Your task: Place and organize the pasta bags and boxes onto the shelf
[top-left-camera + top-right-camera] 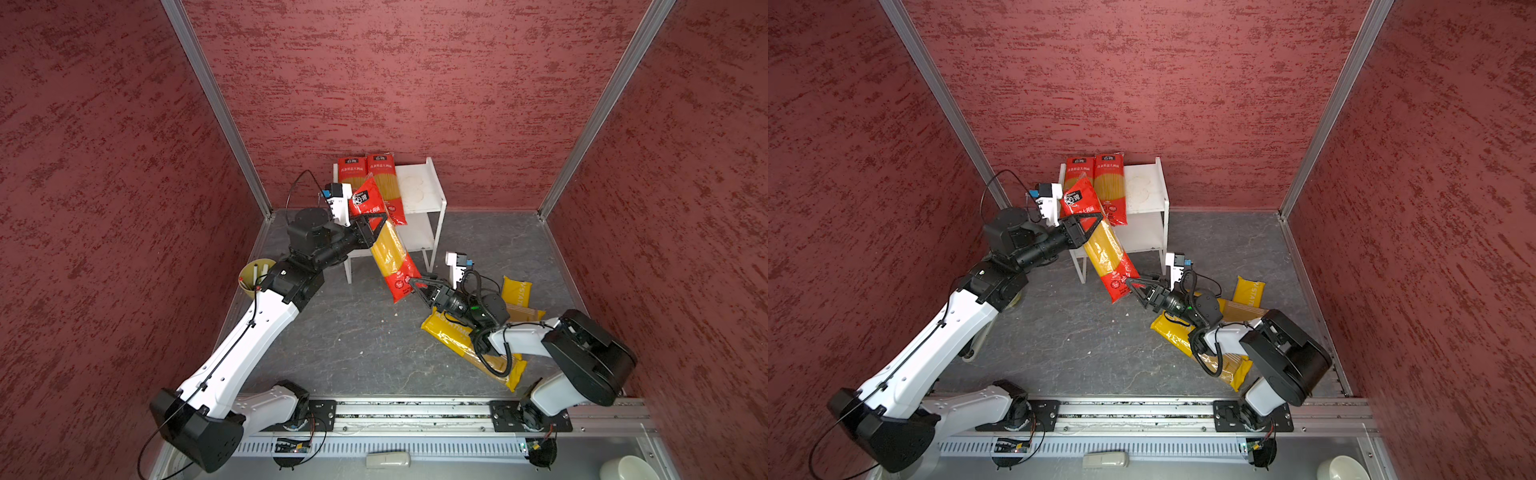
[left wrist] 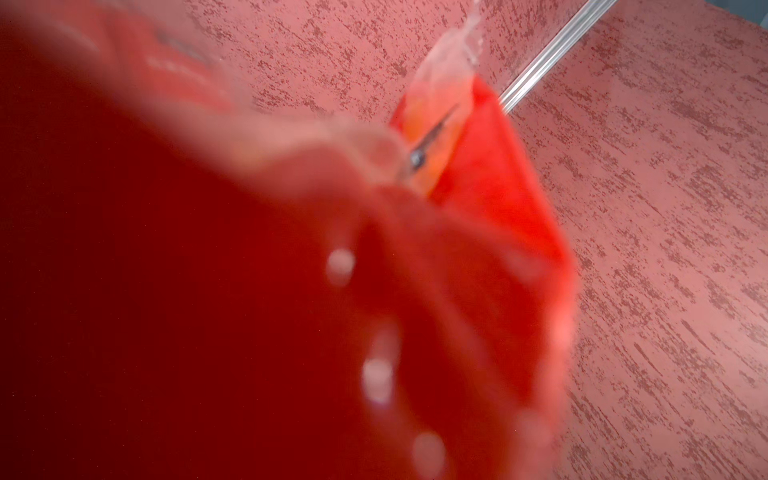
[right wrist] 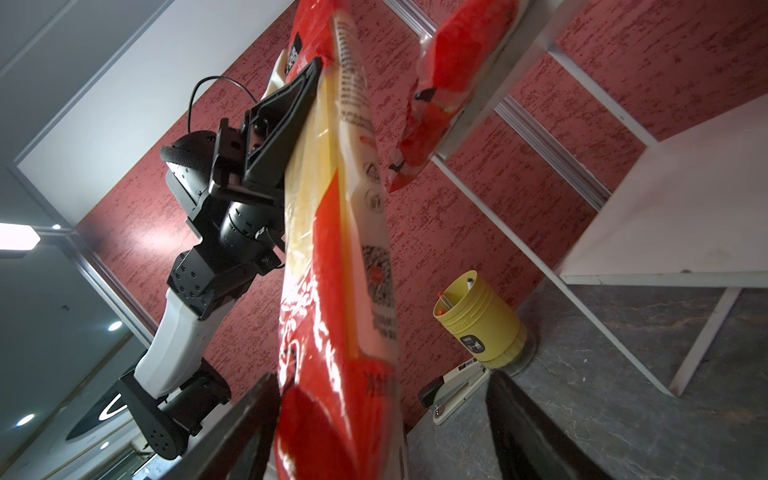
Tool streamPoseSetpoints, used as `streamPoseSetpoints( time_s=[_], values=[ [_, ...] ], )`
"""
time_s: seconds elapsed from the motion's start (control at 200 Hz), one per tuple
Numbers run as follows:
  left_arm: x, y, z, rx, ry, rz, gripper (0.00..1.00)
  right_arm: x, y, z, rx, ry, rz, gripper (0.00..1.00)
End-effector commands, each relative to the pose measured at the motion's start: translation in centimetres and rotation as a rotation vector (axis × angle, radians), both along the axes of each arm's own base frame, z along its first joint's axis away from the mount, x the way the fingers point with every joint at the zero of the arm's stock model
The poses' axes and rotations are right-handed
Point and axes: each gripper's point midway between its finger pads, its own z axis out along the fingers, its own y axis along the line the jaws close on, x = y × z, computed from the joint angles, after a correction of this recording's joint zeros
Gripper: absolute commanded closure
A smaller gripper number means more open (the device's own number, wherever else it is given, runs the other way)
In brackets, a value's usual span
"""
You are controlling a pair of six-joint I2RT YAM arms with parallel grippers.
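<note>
A red pasta bag [image 1: 390, 249] [image 1: 1106, 249] with a clear middle hangs tilted in the air in front of the white shelf [image 1: 419, 187] [image 1: 1142, 187]. My left gripper [image 1: 378, 230] [image 1: 1094, 230] is shut on its upper part. The bag fills the left wrist view as a red blur [image 2: 291, 291] and hides that gripper's fingers. My right gripper [image 1: 419, 284] [image 1: 1142, 283] [image 3: 386, 436] stands open around the bag's lower end [image 3: 340, 249]. Two more red bags [image 1: 351, 170] [image 1: 384, 178] lie side by side on the shelf's top board. Yellow packs [image 1: 457, 340] [image 1: 517, 291] lie on the floor under the right arm.
A yellow-green cup of markers [image 1: 253, 274] [image 3: 478, 324] stands by the left wall, with a stapler [image 3: 457, 390] beside it. The right half of the shelf top is bare and stained. Red walls close in three sides.
</note>
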Motion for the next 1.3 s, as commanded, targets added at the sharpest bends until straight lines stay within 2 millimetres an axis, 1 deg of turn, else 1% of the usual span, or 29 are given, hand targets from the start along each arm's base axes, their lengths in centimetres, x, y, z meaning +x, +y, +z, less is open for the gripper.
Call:
streamPoseSetpoints(
  time_s=[0.0, 0.14, 0.276, 0.421, 0.571, 0.701, 0.751, 0.807, 0.892, 0.927, 0.982, 0.992, 1.007, 1.187, 1.298],
  values=[
    [-0.4, 0.8, 6.6, -0.127, -0.157, 0.033, 1.00, -1.1, -0.3, 3.0, 0.091, -0.056, 0.007, 0.21],
    [0.2, 0.4, 6.5, -0.141, -0.141, 0.036, 1.00, -1.6, 0.5, 3.8, 0.098, -0.070, 0.015, 0.22],
    [0.8, 0.1, 6.1, -0.128, -0.122, 0.035, 1.00, -1.9, 0.4, 4.8, 0.118, -0.082, 0.009, 0.25],
    [1.3, -0.5, 5.6, -0.134, -0.094, 0.013, 0.99, -1.3, 0.4, 5.2, 0.107, -0.078, -0.024, 0.32],
    [1.4, -1.0, 5.7, -0.155, -0.076, -0.015, 0.95, -0.5, 0.2, 5.6, 0.119, -0.075, -0.068, 0.45],
    [1.4, -1.6, 6.0, -0.158, -0.066, -0.040, 0.90, 0.0, -0.1, 6.3, 0.150, -0.075, -0.093, 0.63],
    [1.5, -1.8, 6.0, -0.157, -0.061, -0.049, 0.88, 0.1, -0.4, 6.5, 0.163, -0.075, -0.110, 0.68],
    [1.7, -2.1, 5.9, -0.157, -0.051, -0.056, 0.84, 0.2, -0.9, 6.8, 0.181, -0.076, -0.132, 0.73],
    [2.0, -2.5, 5.9, -0.154, -0.044, -0.068, 0.79, 0.3, -1.3, 7.3, 0.194, -0.079, -0.156, 0.79],
    [2.1, -2.6, 5.9, -0.152, -0.041, -0.071, 0.75, 0.4, -1.5, 7.6, 0.196, -0.083, -0.167, 0.81],
    [2.3, -2.6, 5.8, -0.147, -0.037, -0.069, 0.69, 0.9, -1.3, 7.4, 0.179, -0.074, -0.186, 0.85],
    [2.3, -2.6, 5.8, -0.146, -0.036, -0.068, 0.67, 0.5, -1.7, 8.2, 0.194, -0.088, -0.189, 0.86],
    [2.4, -2.6, 5.7, -0.144, -0.032, -0.067, 0.66, 0.5, -1.9, 8.5, 0.197, -0.095, -0.194, 0.87],
    [2.9, -1.6, 5.5, -0.134, -0.024, -0.040, 0.44, 1.0, -2.6, 10.0, 0.200, -0.109, -0.261, 0.92],
    [2.8, -0.9, 5.4, -0.127, -0.025, -0.024, 0.35, 1.8, -3.0, 11.1, 0.196, -0.107, -0.311, 0.96]
  ],
)
